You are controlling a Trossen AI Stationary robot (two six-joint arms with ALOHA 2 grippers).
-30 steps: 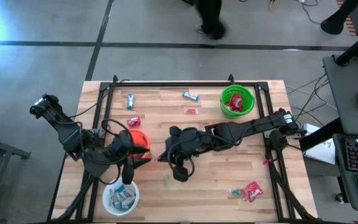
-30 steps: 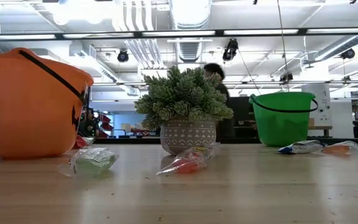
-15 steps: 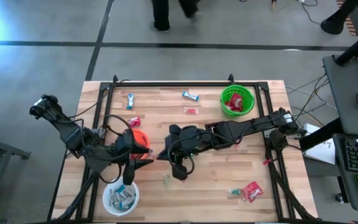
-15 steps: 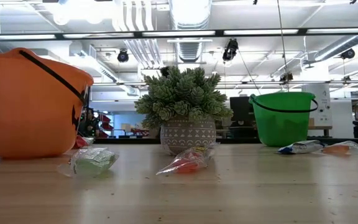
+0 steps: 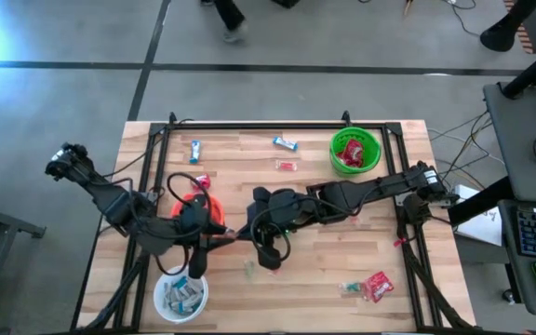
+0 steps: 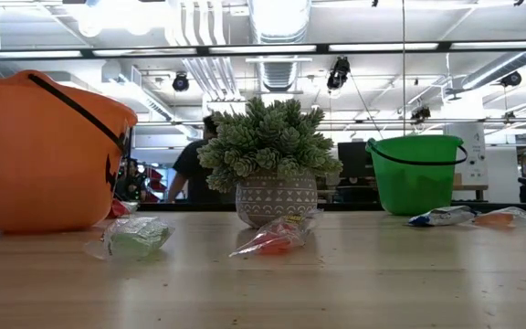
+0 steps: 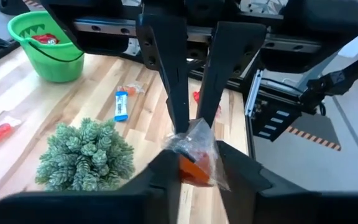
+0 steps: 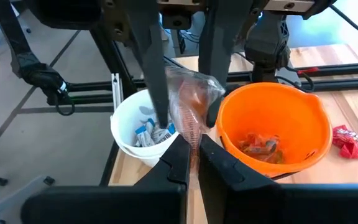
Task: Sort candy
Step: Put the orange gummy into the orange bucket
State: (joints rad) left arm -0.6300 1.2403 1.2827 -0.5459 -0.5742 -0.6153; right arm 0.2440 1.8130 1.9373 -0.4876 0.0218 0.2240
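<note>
A small candy [image 7: 194, 163] with an orange middle in a clear wrapper hangs in the air between my two grippers, near the orange bowl [image 5: 205, 208]. My right gripper [image 8: 194, 155] comes from the table's right and is shut on the wrapper. My left gripper [image 7: 197, 174] comes from the left and faces it, its fingers closed in on the candy's two sides. The high view shows both meeting [image 5: 229, 234] above the table. A spiky green plant [image 7: 86, 155] stands in a pot below the right arm. My left gripper has the candy's orange middle [image 7: 188, 169] between its two fingers, and the wrapper touches both. The fingers come nearly level from the table's left. The candy is clear of the table. My right gripper pinches one crinkled end of the clear wrapper [image 8: 193, 140] between its shut fingers. They come nearly level from the table's right. The rest of the candy [image 8: 188, 102] sticks out beyond the fingertips, clear of the table.
The orange bowl [image 8: 269, 130] holds orange pieces, the white bowl [image 5: 180, 296] holds blue-and-white bars, and the green bowl [image 5: 355, 151] holds red packets. Loose candy lies about: blue bars [image 5: 194, 151] [image 5: 285, 142], red packets [image 5: 199, 181] [image 5: 377, 285], a green piece [image 5: 249, 268].
My left gripper has rolled about its own line and edged toward the right gripper and the candy it holds. The right arm has kept still. A person has walked across the floor beyond the table's far edge.
</note>
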